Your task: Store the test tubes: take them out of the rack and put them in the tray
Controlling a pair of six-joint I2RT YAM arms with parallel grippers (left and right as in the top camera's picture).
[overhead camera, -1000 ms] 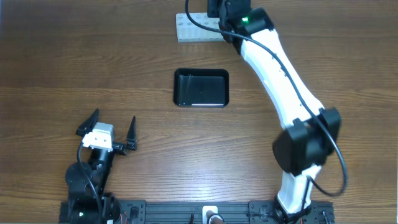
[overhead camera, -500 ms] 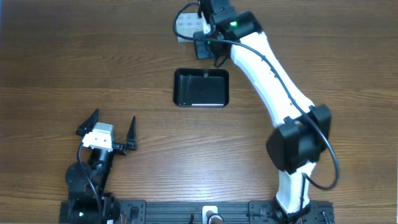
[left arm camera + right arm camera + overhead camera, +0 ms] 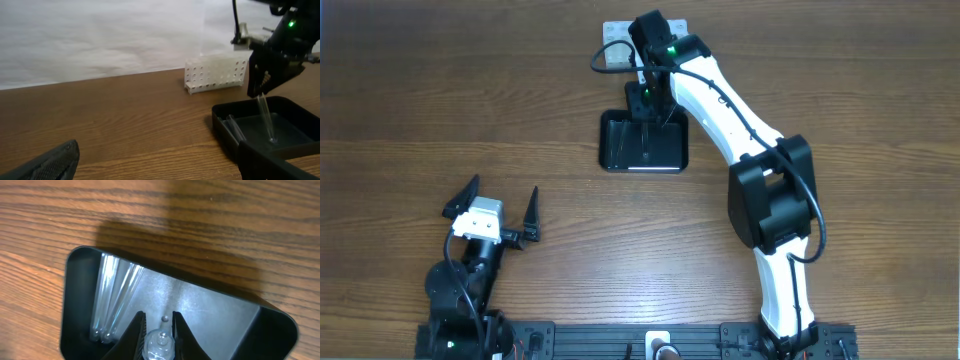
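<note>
Matt wood-grain table (image 3: 420, 100), glossy black plastic tray (image 3: 604, 145), clear shiny test tubes (image 3: 112, 297), matt white plastic rack (image 3: 215, 75)

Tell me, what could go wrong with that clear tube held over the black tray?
The test tube hangs steeply tilted in the right tool. Released like that, it may bounce or roll against the two tubes lying by the tray wall. Lowered further, its tip could jam on the floor.

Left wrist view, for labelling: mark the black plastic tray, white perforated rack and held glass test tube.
Black plastic tray (image 3: 223, 126), left wrist view, side wall.
White perforated rack (image 3: 216, 74), left wrist view, front face.
Held glass test tube (image 3: 266, 117), left wrist view, mid-shaft.
</note>
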